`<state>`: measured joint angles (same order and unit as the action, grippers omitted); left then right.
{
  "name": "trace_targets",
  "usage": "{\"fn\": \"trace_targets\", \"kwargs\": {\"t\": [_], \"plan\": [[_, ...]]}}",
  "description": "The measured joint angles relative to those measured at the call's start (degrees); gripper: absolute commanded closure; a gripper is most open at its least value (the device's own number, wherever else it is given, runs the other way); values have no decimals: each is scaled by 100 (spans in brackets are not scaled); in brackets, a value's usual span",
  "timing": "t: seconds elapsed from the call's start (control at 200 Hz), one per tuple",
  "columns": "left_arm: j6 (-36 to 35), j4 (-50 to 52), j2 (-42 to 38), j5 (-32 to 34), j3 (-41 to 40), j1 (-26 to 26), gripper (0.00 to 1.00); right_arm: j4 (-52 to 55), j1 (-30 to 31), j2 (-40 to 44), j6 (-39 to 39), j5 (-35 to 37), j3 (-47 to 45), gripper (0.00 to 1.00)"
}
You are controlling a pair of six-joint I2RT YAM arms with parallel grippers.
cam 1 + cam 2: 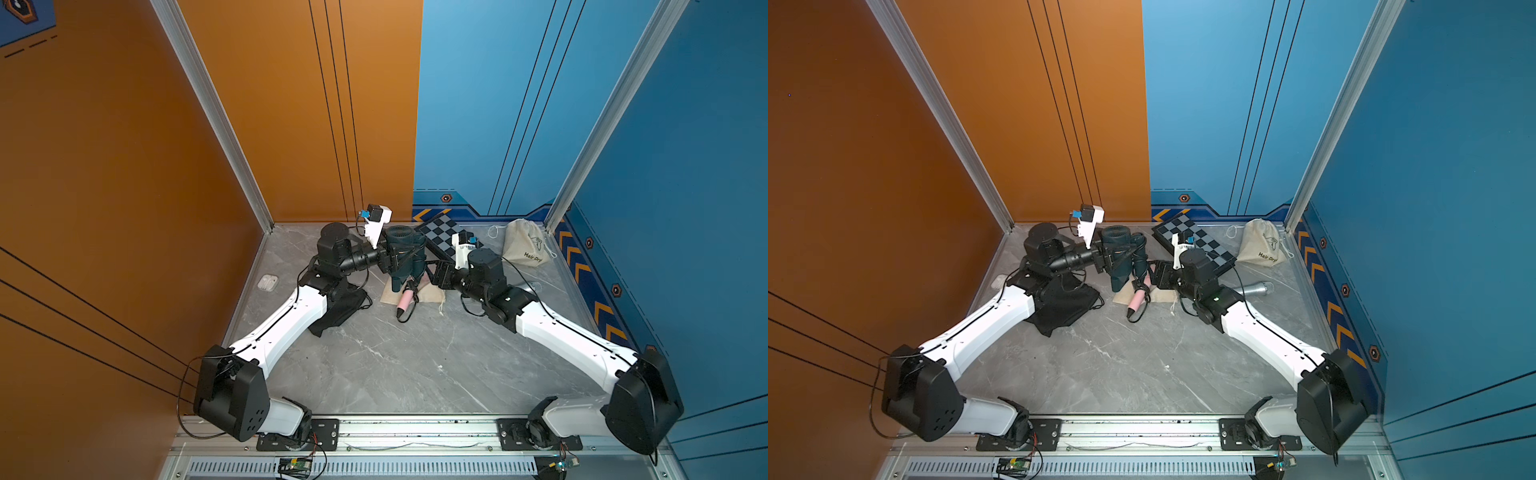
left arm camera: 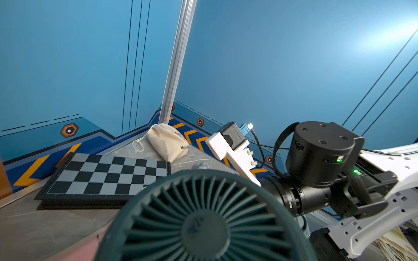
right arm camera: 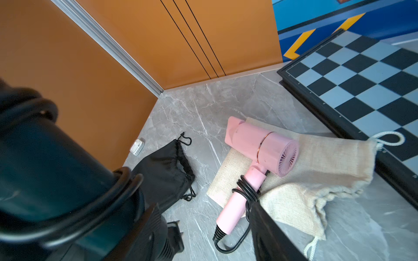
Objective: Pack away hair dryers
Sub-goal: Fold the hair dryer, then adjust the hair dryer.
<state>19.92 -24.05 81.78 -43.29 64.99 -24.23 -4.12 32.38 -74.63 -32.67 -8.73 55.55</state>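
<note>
The dark teal hair dryer (image 1: 405, 249) hangs above the table at the back middle, with my left gripper (image 1: 397, 259) shut on its body. In the left wrist view its finned rear grille (image 2: 203, 221) hides the jaws. My right gripper (image 3: 203, 237) stands open just right of the teal dryer, nothing held between its fingers (image 3: 271, 237); the teal dryer's body and cord loops (image 3: 45, 169) lie outside one finger. The pink hair dryer (image 3: 260, 144) (image 1: 405, 301), cord wound round its handle, lies on a flat beige cloth bag (image 3: 328, 162) below both grippers.
A black drawstring bag (image 1: 340, 309) lies under the left forearm. A folded chessboard (image 1: 444, 235) sits at the back, a filled beige bag (image 1: 525, 245) in the back right corner. A silver microphone (image 1: 1256, 288) lies behind the right arm. A white earbud case (image 1: 267, 282) sits at the left edge.
</note>
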Motion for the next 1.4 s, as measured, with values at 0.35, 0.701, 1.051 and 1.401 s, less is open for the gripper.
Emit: {"fn": "trace_targets", "kwargs": {"t": [0.35,0.701,1.051,1.401], "plan": [[1397,-1241,870,-57,247,-20,86,-2050,-710,922,160,-1725,-1167,15],[2398,-2227,1115,-234,793,-101,84,-4017,-1602,487,-498,-2632,-1539,14],[2516,-2297,1115,-330,800,-221,84,-6151,-1665,-896,-1980,-3331,-1104,14],[2518,-2297,1115,-374,800,-243,83,-7217,-1403,-1379,-2806,-3469,-841,20]]}}
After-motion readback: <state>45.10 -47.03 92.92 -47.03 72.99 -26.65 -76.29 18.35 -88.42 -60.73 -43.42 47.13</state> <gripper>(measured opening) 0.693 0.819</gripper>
